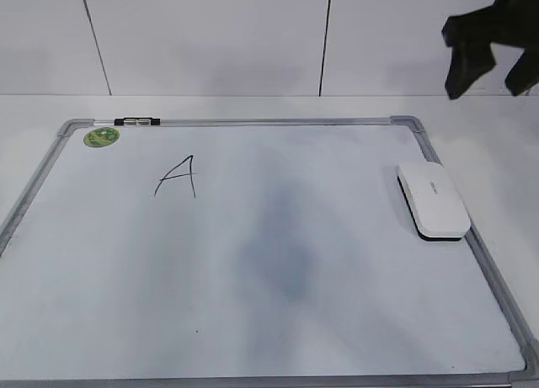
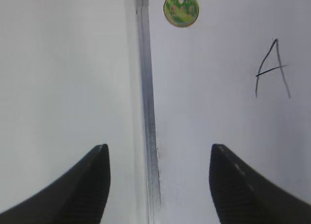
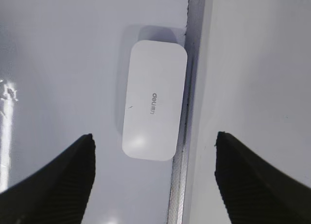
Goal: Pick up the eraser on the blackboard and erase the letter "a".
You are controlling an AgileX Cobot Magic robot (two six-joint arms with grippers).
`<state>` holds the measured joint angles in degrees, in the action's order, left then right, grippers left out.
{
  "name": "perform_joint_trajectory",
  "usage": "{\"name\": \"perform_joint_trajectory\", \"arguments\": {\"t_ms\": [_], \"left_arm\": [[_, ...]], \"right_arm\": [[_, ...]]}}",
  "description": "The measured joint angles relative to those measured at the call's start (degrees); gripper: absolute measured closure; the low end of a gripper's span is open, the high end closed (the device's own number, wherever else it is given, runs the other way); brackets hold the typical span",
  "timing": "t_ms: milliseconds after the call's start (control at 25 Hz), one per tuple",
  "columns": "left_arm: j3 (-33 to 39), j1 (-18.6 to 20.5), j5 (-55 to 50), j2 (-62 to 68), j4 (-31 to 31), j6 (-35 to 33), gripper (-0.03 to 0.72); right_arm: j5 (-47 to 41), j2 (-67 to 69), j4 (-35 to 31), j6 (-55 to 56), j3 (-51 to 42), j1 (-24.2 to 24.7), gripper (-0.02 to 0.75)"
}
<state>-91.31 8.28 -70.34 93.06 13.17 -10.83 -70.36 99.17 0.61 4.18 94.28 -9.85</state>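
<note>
The white eraser [image 1: 432,200] lies flat on the blackboard [image 1: 337,203] against its right frame edge; it also shows in the right wrist view [image 3: 154,106], grey lettering up. My right gripper [image 1: 493,68] hangs open and empty high above the eraser [image 3: 154,135]. My left gripper [image 2: 159,146] is open and empty over the board's left frame rail. A tall capital "A" [image 1: 177,176] is written at the upper left, also in the left wrist view [image 2: 273,68]. No small lowercase "a" shows in any view.
A round green sticker [image 1: 101,136] sits at the board's far left corner. A small black and white clip [image 1: 137,120] sits on the far frame rail. A faint grey shadow falls on the board's middle. White table surrounds the board; a white wall stands behind.
</note>
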Motion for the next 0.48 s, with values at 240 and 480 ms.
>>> {"name": "perform_joint_trajectory", "arguments": {"t_ms": [240, 480], "left_arm": [[4.98, 0.00, -0.48, -15.59, 0.00, 0.95, 0.221], [17.25, -0.56, -1.46, -31.70, -0.14, 1.17, 0.221]], "right_arm": [[-0.81, -9.95, 0.48, -0.04, -0.26, -1.67, 0.146], [-1.15, -21.16, 0.70, -0.13, -4.90, -2.09, 0.147]]}}
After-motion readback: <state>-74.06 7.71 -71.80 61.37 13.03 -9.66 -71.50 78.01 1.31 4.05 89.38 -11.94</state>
